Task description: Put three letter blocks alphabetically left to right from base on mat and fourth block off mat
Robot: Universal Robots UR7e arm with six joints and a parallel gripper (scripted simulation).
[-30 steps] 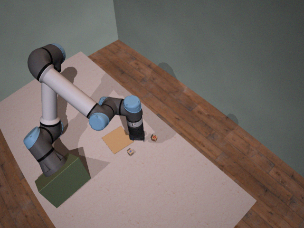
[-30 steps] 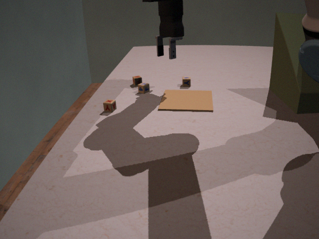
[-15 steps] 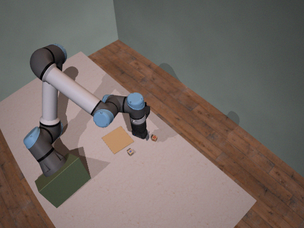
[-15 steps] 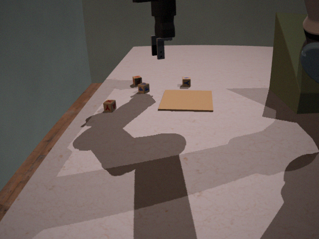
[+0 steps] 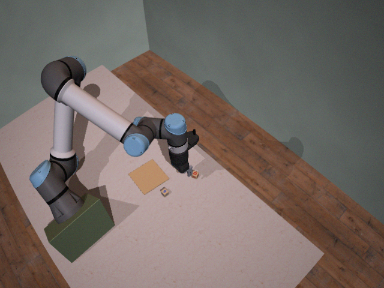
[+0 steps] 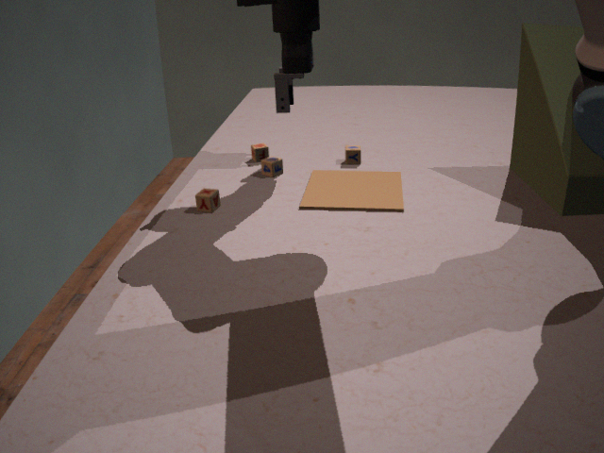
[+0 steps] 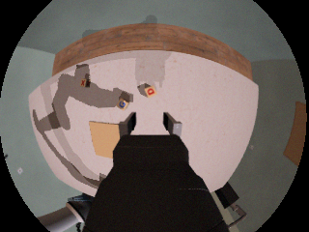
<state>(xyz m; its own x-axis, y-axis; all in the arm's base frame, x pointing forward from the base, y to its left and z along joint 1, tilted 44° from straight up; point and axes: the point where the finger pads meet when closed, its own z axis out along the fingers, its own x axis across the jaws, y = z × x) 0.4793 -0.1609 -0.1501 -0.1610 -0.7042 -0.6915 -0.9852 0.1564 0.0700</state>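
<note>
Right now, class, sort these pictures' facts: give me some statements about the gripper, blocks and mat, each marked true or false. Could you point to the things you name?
1. The black two-finger gripper (image 6: 288,92) (image 7: 150,117) is open. True.
2. The flat square orange-tan mat (image 5: 149,177) (image 6: 352,191) (image 7: 103,139) carries a block. False: all four blocks lie off it.
3. The wooden cube with a red D on top (image 7: 151,91) is between the fingers. False: it lies on the table, and nothing is between them.
4. The wooden cube with a red X on top (image 6: 208,200) (image 7: 85,83) is in shadow. True.
5. The large box under the robot's base is red. False: it is green (image 5: 81,230) (image 6: 541,122).
</note>
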